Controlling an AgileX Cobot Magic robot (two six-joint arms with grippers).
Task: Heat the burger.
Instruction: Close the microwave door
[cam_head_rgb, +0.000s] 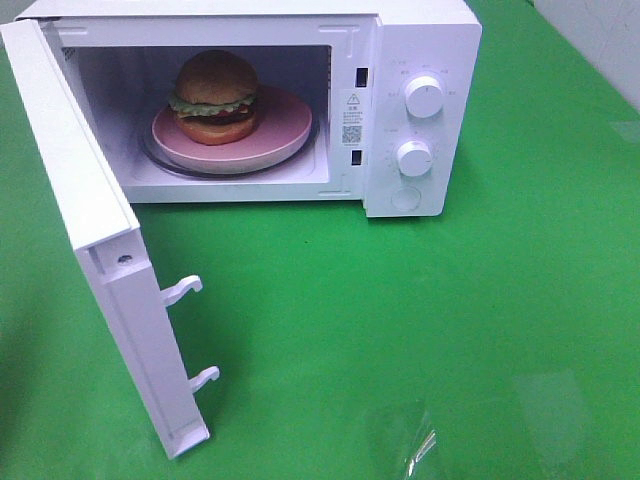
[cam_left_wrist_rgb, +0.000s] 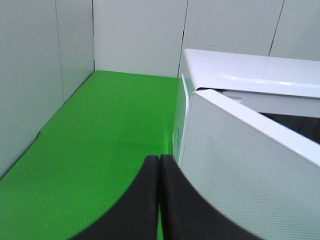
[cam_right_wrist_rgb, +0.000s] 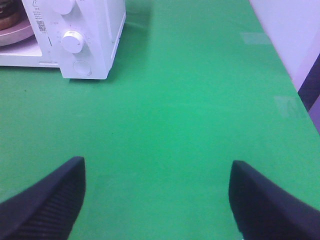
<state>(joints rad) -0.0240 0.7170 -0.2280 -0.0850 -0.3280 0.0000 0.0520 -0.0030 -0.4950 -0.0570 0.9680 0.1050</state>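
left tool (cam_left_wrist_rgb: 159, 160) closed, empty | right tool (cam_right_wrist_rgb: 157, 167) spread, empty | green tabletop (cam_head_rgb: 400, 320) | white walls (cam_left_wrist_rgb: 140, 35)

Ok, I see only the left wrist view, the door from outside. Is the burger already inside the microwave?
Observer: Yes, the burger sits on the pink plate inside the microwave.
Operator: And the door, is it wide open?
Observer: Yes, the door stands wide open, both latch hooks free.
Operator: What about the right gripper?
Observer: The right gripper is open over the green table, holding nothing.
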